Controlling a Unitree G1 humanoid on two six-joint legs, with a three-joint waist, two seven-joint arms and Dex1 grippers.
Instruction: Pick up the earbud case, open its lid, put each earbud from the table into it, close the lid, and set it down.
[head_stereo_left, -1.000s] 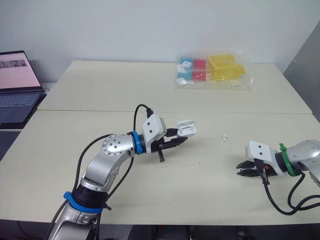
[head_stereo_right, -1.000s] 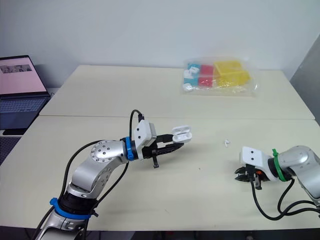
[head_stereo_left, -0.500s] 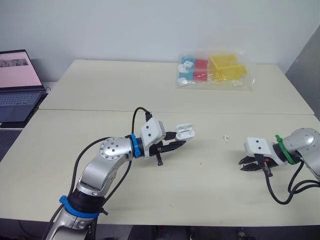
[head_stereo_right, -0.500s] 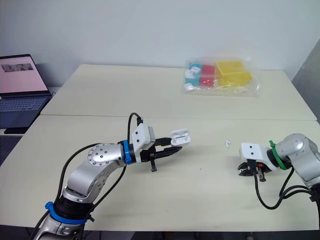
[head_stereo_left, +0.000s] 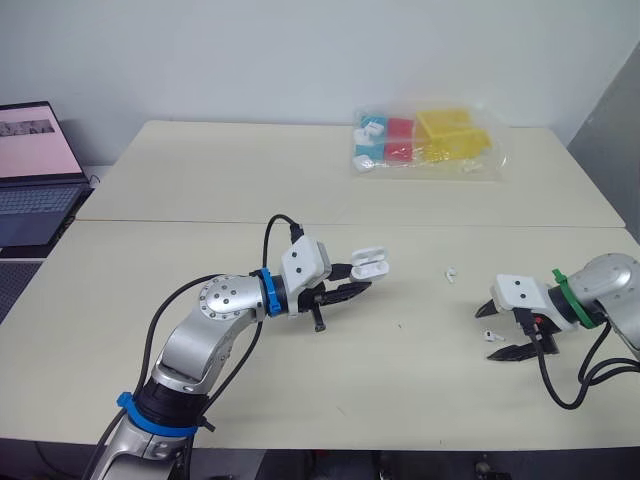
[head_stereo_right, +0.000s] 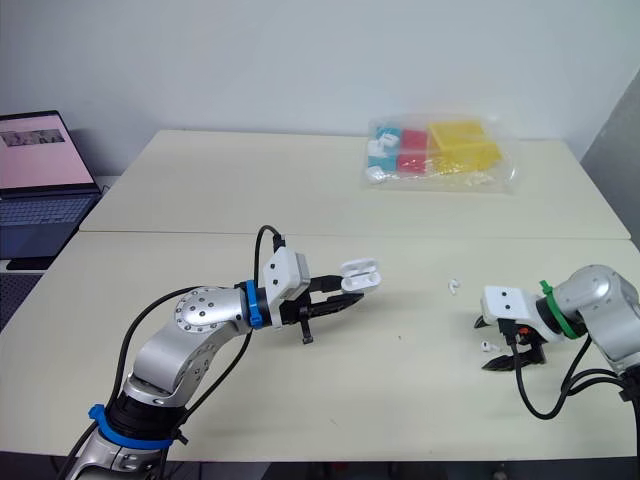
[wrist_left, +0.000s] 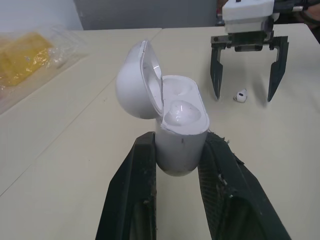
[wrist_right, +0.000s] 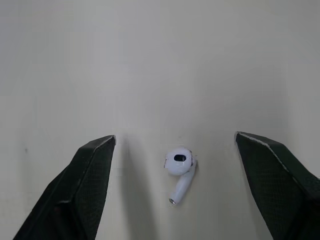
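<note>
The white earbud case (head_stereo_left: 370, 263) has its lid swung open and stands upright above the table's middle. My left gripper (head_stereo_left: 358, 285) is shut on the case's (wrist_left: 175, 125) lower body. Both wells of the case are empty. My right gripper (head_stereo_left: 487, 334) is open low over the table at the right. A white earbud (wrist_right: 179, 167) lies flat on the table between its fingers (wrist_right: 85, 180), touching neither. A second small white earbud (head_stereo_left: 452, 272) lies on the table between the two grippers.
A clear plastic bag (head_stereo_left: 425, 140) of blue, red and yellow boxes lies at the back of the table. An open laptop (head_stereo_left: 35, 170) stands off the table's left side. A seam (head_stereo_left: 150, 220) runs across the tabletop.
My right gripper has gone from shut to open, and an earbud now lies on the table between its fingers. The left gripper keeps the open case in place.
</note>
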